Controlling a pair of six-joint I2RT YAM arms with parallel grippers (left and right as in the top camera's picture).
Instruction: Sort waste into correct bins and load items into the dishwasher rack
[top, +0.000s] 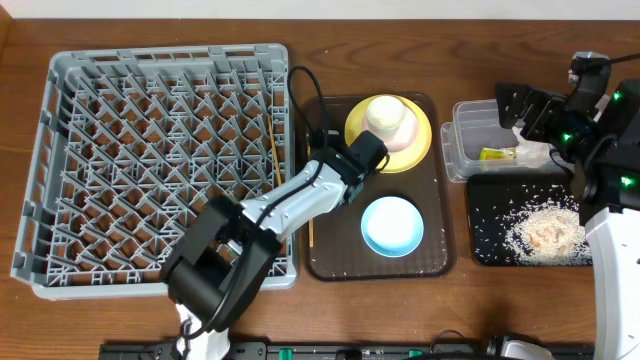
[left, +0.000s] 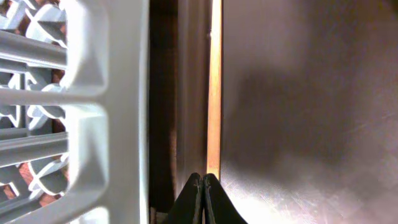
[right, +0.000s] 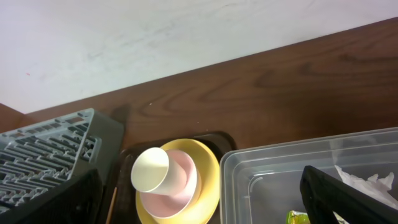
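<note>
My left gripper (left: 204, 177) is shut, low over the left rim of the brown serving tray (left: 298, 112), right beside the grey dishwasher rack (left: 106, 124). A wooden chopstick (left: 214, 87) runs away from just past its right fingertip, not between the fingers. From above, that gripper (top: 335, 158) sits under its wrist, and part of the chopstick (top: 311, 228) shows on the tray's left edge. Another chopstick (top: 274, 150) lies in the rack (top: 150, 160). My right gripper (top: 520, 108) stands open and empty over the clear tub (top: 468, 140), which holds the wrapper (top: 492, 154) and napkin (top: 530, 152).
The brown tray (top: 435, 250) carries a yellow plate (top: 425, 140) with a pink bowl and an upturned cream cup (top: 385, 115), plus a light-blue bowl (top: 392, 225). The black tray (top: 490, 245) holds rice scraps (top: 545, 230). The right arm's white body stands at the table's right edge.
</note>
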